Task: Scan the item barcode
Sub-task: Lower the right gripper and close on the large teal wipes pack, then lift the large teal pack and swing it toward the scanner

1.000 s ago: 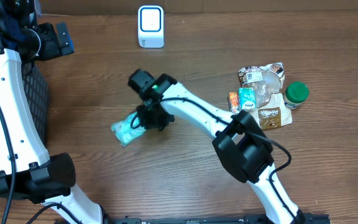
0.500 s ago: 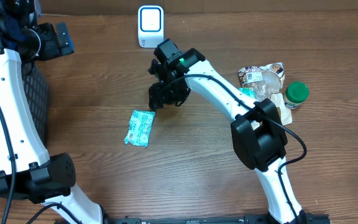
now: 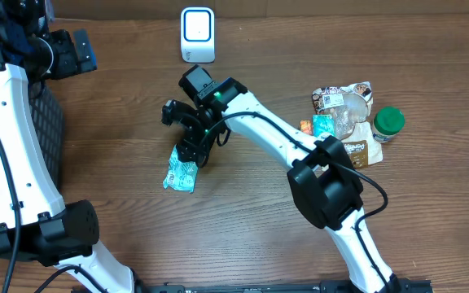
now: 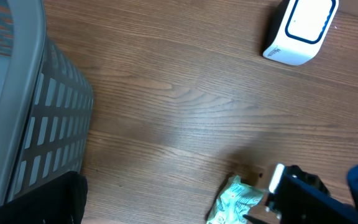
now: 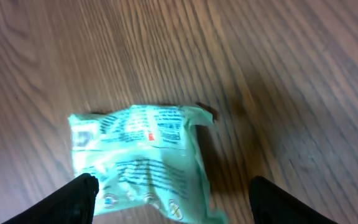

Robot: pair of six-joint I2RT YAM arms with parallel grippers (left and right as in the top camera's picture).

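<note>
Now one green packet [image 3: 181,169], one white scanner [image 3: 197,34]; right gripper [image 5: 174,194] gaping over packet, empty; left gripper [image 3: 73,51] gaping, empty.

Overhead: even, diffuse light from above on the brown tabletop [image 3: 120,122], with only soft, short shadows under the right arm [image 3: 263,130]; sharp out to the edges. Left wrist: a pale sheen lies across the wood mid-frame, and the white scanner [image 4: 300,28] is bright but not blown out. Right wrist: soft and blurred throughout, print on the mint packet [image 5: 135,158] unreadable, a thin dark shadow along its far edge.
</note>
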